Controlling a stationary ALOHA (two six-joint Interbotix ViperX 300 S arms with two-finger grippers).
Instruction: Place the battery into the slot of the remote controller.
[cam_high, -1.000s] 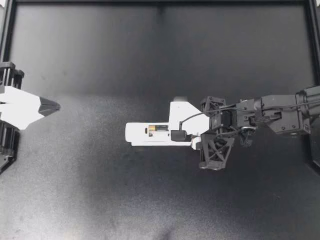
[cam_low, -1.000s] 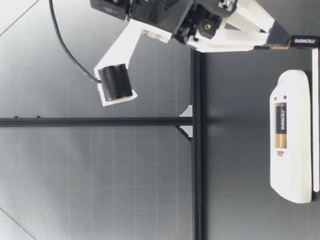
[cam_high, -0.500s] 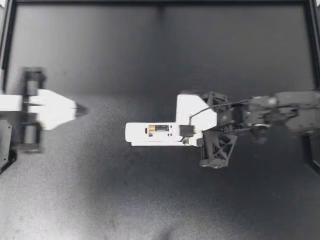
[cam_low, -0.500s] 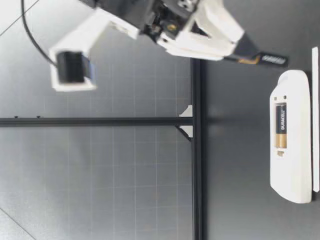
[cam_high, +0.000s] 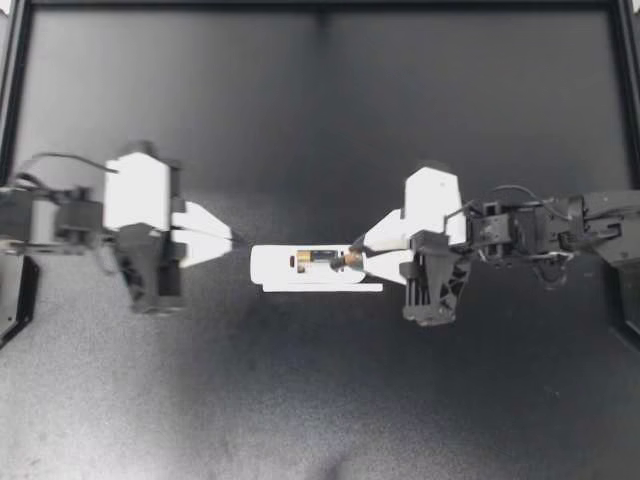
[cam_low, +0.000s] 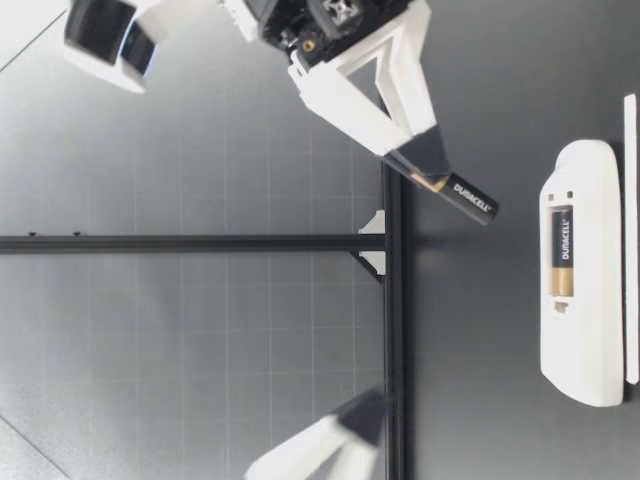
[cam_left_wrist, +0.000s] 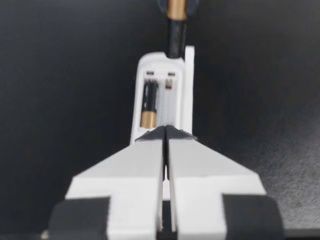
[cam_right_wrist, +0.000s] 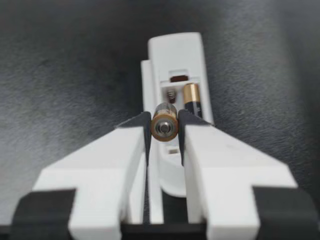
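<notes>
Top view: left tool (cam_high: 229, 238) just beside remote (cam_high: 276, 266).

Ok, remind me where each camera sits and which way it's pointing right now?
Top: overhead, looking straight down at the table; both arms, left hand, right hand, remote between.
Low: table height, looking across; both hands, held battery above the remote.
Left wrist: along the shut left hand, toward the remote.
Right wrist: along the right hand, shut on the held battery.
Shared: every view shows the remote.
</notes>
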